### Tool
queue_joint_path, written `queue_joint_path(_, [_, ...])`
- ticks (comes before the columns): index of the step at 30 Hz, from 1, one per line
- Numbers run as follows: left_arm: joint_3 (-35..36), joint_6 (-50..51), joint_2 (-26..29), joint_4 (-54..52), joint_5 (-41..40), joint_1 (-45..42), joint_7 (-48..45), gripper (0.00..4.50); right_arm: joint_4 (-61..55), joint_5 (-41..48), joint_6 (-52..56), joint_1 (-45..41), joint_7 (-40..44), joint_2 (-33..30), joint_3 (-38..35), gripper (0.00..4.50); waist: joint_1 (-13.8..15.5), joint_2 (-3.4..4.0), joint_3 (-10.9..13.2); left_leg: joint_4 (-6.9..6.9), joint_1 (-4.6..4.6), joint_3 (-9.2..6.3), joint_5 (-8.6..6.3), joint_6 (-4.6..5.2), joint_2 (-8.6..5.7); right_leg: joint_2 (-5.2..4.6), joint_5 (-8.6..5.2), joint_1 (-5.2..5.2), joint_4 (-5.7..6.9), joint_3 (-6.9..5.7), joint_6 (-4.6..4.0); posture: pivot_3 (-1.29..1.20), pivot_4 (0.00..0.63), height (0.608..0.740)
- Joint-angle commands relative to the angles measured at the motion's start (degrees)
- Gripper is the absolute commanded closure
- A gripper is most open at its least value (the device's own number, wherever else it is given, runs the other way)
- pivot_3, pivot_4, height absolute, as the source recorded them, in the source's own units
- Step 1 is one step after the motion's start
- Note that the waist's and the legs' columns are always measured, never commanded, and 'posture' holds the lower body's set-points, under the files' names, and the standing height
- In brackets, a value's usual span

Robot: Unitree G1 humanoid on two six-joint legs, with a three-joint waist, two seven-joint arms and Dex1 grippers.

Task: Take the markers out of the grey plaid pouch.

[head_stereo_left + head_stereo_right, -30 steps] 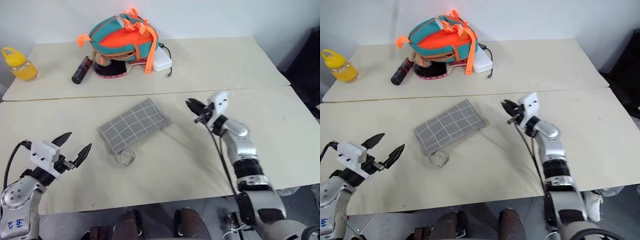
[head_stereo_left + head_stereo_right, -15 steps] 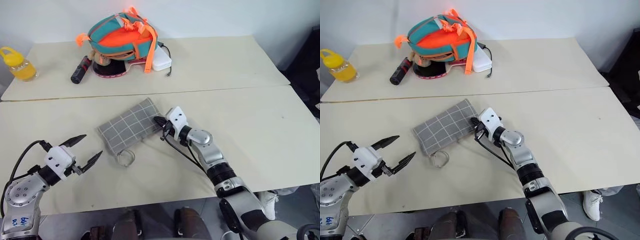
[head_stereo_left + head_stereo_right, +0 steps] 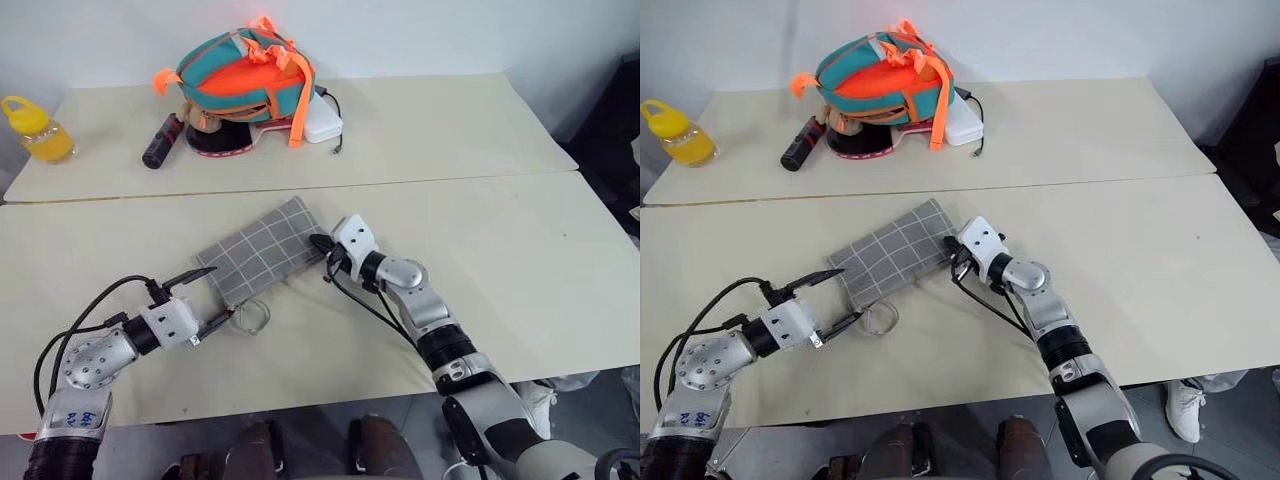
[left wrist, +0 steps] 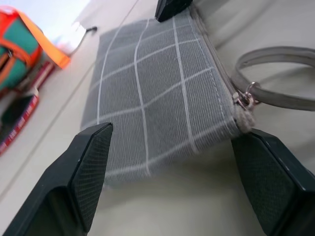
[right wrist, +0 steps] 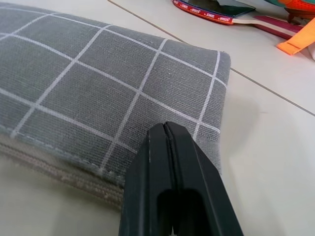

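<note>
The grey plaid pouch (image 3: 264, 250) lay flat and zipped near the middle of the front table, angled so that its ring loop (image 3: 252, 315) end pointed toward the table's front edge. No markers could be seen; I judged they were inside the closed pouch. The right gripper (image 3: 322, 243) was clenched with nothing between its fingers, its tip pressed on the pouch's right end, at the corner nearer the front of the table. The left gripper (image 3: 203, 297) stood spread wide, its two fingers straddling the zip end without touching it, the zip pull (image 4: 244, 100) just between them.

The risks, as I judged them: the right gripper pinned only one corner, so a pull on the zip could swing or drag the pouch toward the table's front edge. The left gripper might close on the loose ring loop or on fabric instead of the small pull, and then the zip would not open
</note>
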Motion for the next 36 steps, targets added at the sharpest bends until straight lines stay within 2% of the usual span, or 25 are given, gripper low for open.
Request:
queue_joint_path(1, [-1.8,-0.9,0.9,3.5,3.1,-0.5,1.6,0.53,-1.2,0.0,0.8,1.3,0.0,-0.8,-0.5,4.48,0.0,0.02,0.0,0.0,0.01,0.0,0.01,0.0,0.0,0.0,0.0,0.0,0.02,0.0,0.0,0.0,0.15,0.74])
queue_joint_path(5, [-3.2,-0.7,0.5,4.9,1.9,-1.2,1.4,1.35,-2.0,0.2,1.2,1.9,0.1,-0.8,-0.4,4.5,0.0,0.05,0.0,0.01,0.02,-0.01,0.04,-0.01,0.01,0.0,0.0,0.0,0.08,0.0,0.0,0.0,0.15,0.74])
queue_joint_path(11, [-4.0,-0.1,0.7,4.7,0.0,-0.6,0.7,3.34,-3.1,0.5,1.8,2.1,0.3,-1.1,-0.6,4.5,-0.1,0.15,-0.1,0.01,0.04,-0.02,0.09,-0.02,0.0,-0.01,0.0,0.0,0.12,0.0,-0.01,0.0,0.15,0.74])
queue_joint_path(15, [-4.0,0.1,0.6,4.5,-1.0,-0.1,0.4,4.49,-6.0,2.1,2.8,2.3,2.2,-2.5,-1.6,4.5,-0.2,0.17,-0.1,0.0,0.04,-0.02,0.08,-0.01,0.0,-0.02,0.0,-0.01,0.11,0.01,-0.01,0.0,0.15,0.74])
queue_joint_path(17, [-3.9,0.3,0.3,4.5,-1.7,-0.1,0.7,4.49,-9.1,4.9,5.0,2.7,5.7,-3.7,-2.3,4.5,-0.1,0.17,-0.1,-0.02,0.03,-0.01,0.08,-0.01,0.0,-0.02,0.0,-0.01,0.09,0.01,-0.01,0.0,0.15,0.74])
queue_joint_path(20, [-4.0,1.1,-0.1,4.1,-2.7,-0.5,0.8,4.5,-15.2,9.8,10.1,3.7,10.9,-5.4,-3.2,3.88,-0.1,0.17,-0.1,-0.05,0.02,-0.01,0.07,-0.01,0.0,-0.02,0.0,-0.03,0.06,0.01,0.0,0.0,0.15,0.74])
queue_joint_path(23, [-4.8,2.1,-0.6,3.1,-2.0,-1.9,1.3,4.5,-26.5,17.8,21.9,5.2,16.5,-7.3,-3.1,2.84,-0.1,0.18,-0.1,-0.06,0.01,-0.01,0.07,-0.01,0.0,-0.01,0.0,-0.05,0.06,0.01,-0.01,0.0,0.15,0.74])
queue_joint_path(26, [-6.2,4.1,-1.5,1.2,-0.7,-3.6,2.2,4.5,-37.1,25.4,36.6,7.0,18.7,-9.3,-1.8,1.75,0.3,0.18,-0.1,-0.04,0.01,-0.04,0.07,0.0,0.0,-0.01,0.0,-0.04,0.06,0.02,-0.01,0.0,0.15,0.74])
queue_joint_path(28, [-7.5,5.7,-2.3,-0.5,0.9,-4.8,3.1,4.5,-41.6,28.7,45.6,8.4,18.2,-9.9,0.2,1.01,1.1,0.16,-0.1,-0.03,0.0,-0.06,0.05,0.02,-0.01,-0.02,0.01,-0.03,0.05,0.02,-0.01,0.0,0.15,0.74])
queue_joint_path(30, [-8.9,7.8,-3.1,-2.6,1.8,-6.4,3.3,4.5,-43.4,30.4,51.0,10.0,15.0,-7.9,1.1,0.36,1.6,0.11,-0.1,-0.03,0.0,-0.09,0.03,0.05,-0.01,-0.02,0.01,0.0,-0.02,-0.01,-0.01,0.0,0.15,0.74])
queue_joint_path(33, [-10.0,10.3,-3.8,-5.6,2.2,-7.5,3.3,4.5,-43.3,28.8,52.9,11.6,11.1,-5.3,3.3,0.36,1.9,0.08,-0.2,-0.03,-0.06,-0.05,0.02,0.06,-0.03,-0.02,0.01,-0.03,-0.12,-0.01,-0.02,0.0,0.15,0.74])
queue_joint_path(36, [-10.2,11.9,-3.7,-7.1,3.0,-7.7,3.9,4.5,-41.4,28.5,53.5,11.1,6.8,-2.6,1.7,0.36,2.1,0.07,-0.2,-0.03,-0.17,0.01,0.02,0.05,-0.02,0.0,0.01,-0.15,-0.1,-0.01,-0.02,0.0,0.15,0.74])
